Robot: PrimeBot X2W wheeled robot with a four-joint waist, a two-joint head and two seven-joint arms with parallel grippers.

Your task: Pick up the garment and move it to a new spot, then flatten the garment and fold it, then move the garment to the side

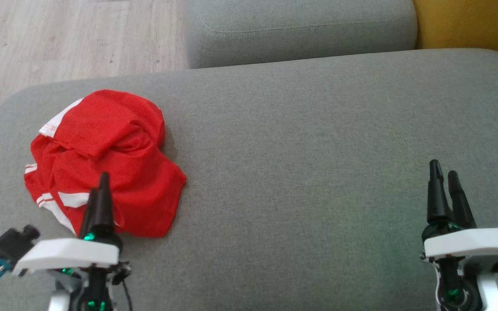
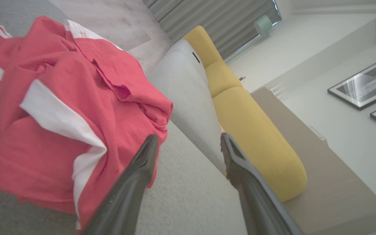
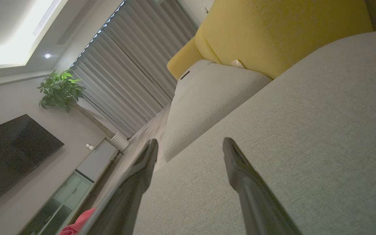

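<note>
A red garment with white stripes [image 1: 106, 160] lies crumpled in a heap on the left part of the grey sofa cushion [image 1: 309, 151]. My left gripper [image 1: 101, 183] hovers at the heap's near edge, its fingers overlapping the cloth in the head view. In the left wrist view the left gripper [image 2: 188, 143] is open with nothing between its fingers, and the garment [image 2: 60, 111] sits just left of the left finger. My right gripper [image 1: 443, 170] stands open over bare cushion at the lower right, far from the cloth. A red corner of the garment [image 3: 77, 223] peeks at the right wrist view's bottom.
A second grey cushion [image 1: 301, 30] lies beyond the main one, with yellow upholstery [image 1: 469, 23] at the far right. Wooden floor [image 1: 71, 39] runs past the sofa's far left edge. A wide stretch of bare cushion spans between the two grippers.
</note>
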